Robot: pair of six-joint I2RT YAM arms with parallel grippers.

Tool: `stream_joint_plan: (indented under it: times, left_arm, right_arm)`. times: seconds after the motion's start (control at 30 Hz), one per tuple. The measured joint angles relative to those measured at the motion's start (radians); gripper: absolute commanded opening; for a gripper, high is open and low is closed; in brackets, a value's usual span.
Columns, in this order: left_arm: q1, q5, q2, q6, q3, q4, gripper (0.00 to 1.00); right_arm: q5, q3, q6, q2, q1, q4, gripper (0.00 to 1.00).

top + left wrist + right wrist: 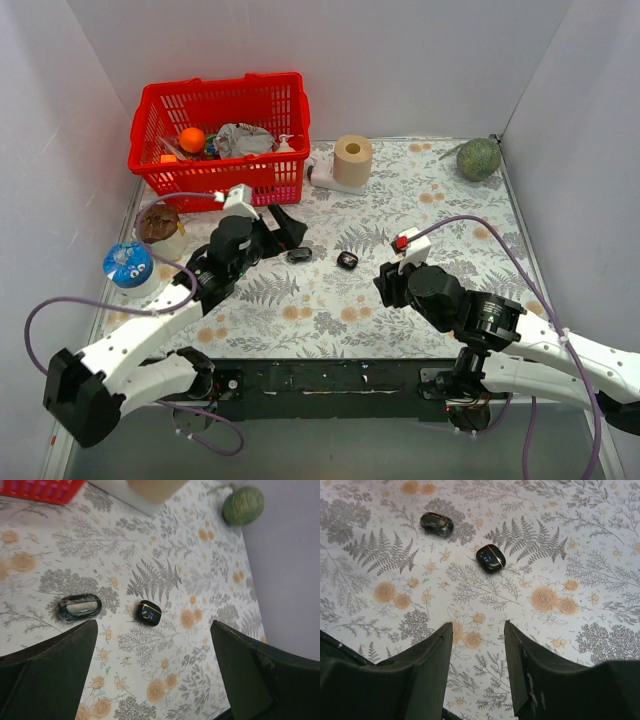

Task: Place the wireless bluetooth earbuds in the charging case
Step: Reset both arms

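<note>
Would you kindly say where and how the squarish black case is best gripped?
Pinch the squarish black case across its narrower width, probably with the right claw descending from above: it lies flat and low on the table, apart from the oval case.

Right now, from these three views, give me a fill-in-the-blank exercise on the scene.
1. In the top view, the oval glossy black case lies ____ of the squarer black case.
2. The left gripper and right gripper both stand ____, holding nothing.
3. The plastic mesh basket is coloured ____.
4. The round green melon-like ball sits far back on the ____ side.
Missing words: left; open; red; right.
</note>
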Motion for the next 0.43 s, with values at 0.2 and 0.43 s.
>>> stream_joint_plan:
  times: [0.2, 0.43]
  left_arm:
    - [0.002, -0.190, -0.155, -0.119, -0.024, -0.140, 0.98]
    - [0.002, -0.202, -0.196, -0.163, -0.032, -0.260, 0.98]
  right_arm:
    - [-0.002, -0.050, -0.008, 0.025, 0.000, 0.031, 0.55]
    - [-0.040, -0.099, -0.035, 0.008, 0.000, 0.134, 0.59]
